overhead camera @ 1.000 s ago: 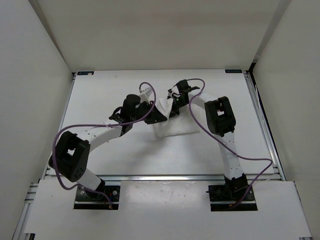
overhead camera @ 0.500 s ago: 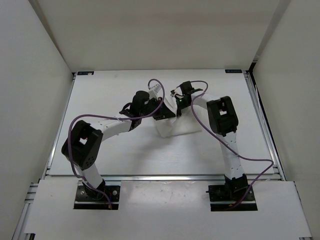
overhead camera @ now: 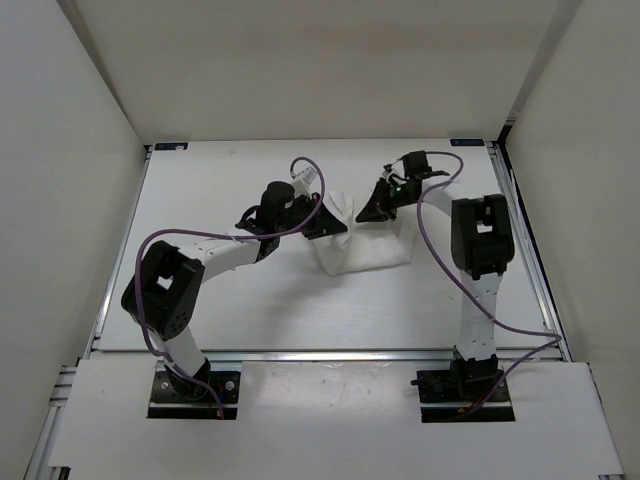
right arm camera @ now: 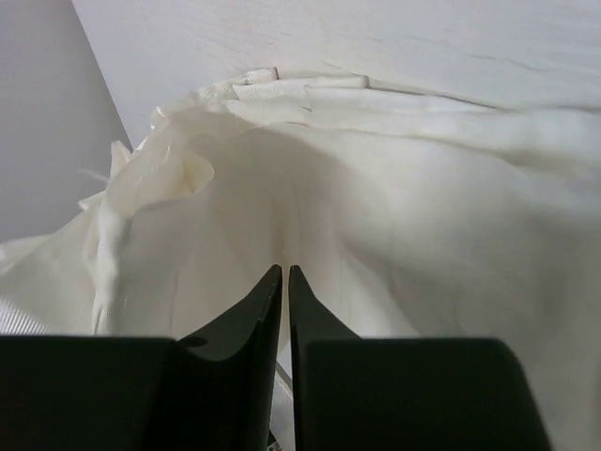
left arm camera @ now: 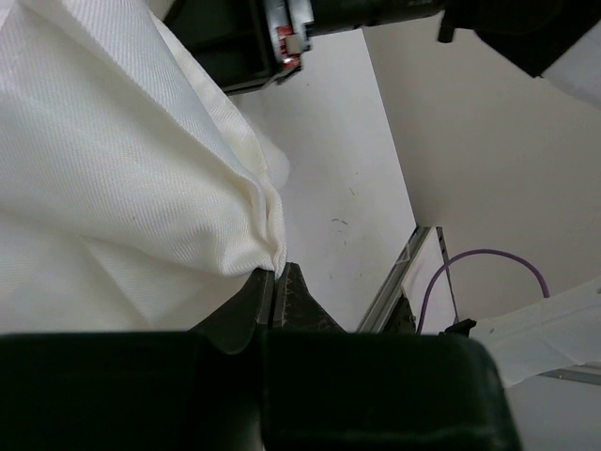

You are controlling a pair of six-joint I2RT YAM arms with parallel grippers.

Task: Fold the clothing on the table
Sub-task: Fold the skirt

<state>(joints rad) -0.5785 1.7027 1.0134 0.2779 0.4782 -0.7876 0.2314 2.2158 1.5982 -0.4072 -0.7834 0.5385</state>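
The clothing (overhead camera: pixel 368 256) is a white bundle in the middle of the table (overhead camera: pixel 200 300), partly folded, with one corner lifted at its left. My left gripper (overhead camera: pixel 330 225) is shut on that raised fold; in the left wrist view the cloth (left arm camera: pixel 113 169) hangs from the closed tips (left arm camera: pixel 274 269). My right gripper (overhead camera: pixel 367 214) hovers over the bundle's upper right, just apart from it. In the right wrist view its jaws (right arm camera: pixel 285 271) stand a narrow slit apart with nothing between them, and the creased cloth (right arm camera: pixel 394 188) lies beyond.
Aluminium rails (overhead camera: pixel 522 235) run along the table's right side and near edge. White walls enclose the left, back and right. Purple cables (overhead camera: pixel 300 170) loop over both arms. The right arm's gripper is close to the left gripper.
My right gripper has drawn back to the right and away. The left gripper, still holding its fold, has shifted right toward the bundle.
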